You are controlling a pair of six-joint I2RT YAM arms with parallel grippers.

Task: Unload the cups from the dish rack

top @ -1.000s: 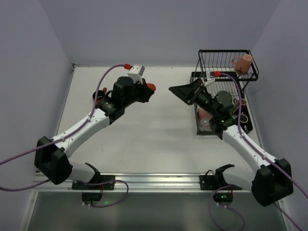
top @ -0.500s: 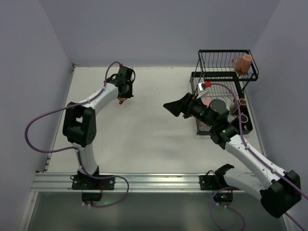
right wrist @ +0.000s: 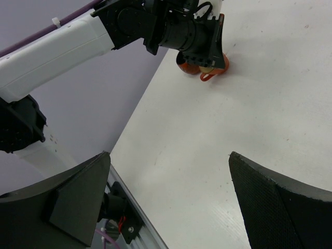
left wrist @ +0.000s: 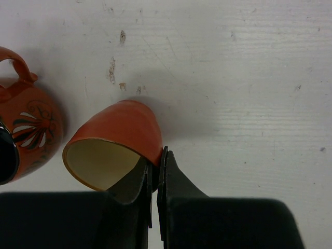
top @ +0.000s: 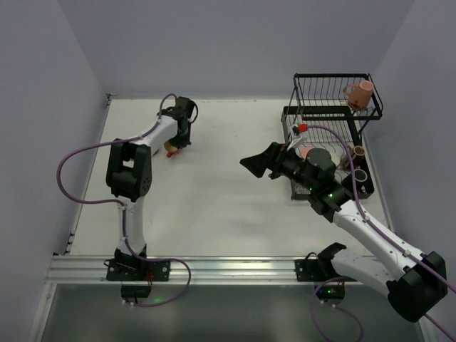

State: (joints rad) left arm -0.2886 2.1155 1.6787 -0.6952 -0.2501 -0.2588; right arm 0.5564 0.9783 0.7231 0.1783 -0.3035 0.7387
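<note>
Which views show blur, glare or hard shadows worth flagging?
Top external: even light, soft shadows, no glare. Left wrist: the plain orange cup is sharp and casts a soft shadow; the left claw is nearly featureless black. Right wrist: the right claw is dark and the background sharp.

Tabletop [top: 228,192] open at centre; dish rack [top: 328,92] fills far-right corner

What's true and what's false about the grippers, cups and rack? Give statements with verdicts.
The left gripper is shut on the rim of the plain orange ceramic cup. True.
The right gripper holds a cup. False: it is open and empty.
A salmon pink ceramic mug sits in the upper basket of the black wire dish rack. True.
The patterned orange mug with a handle is in the rack. False: it is on the white table.
</note>
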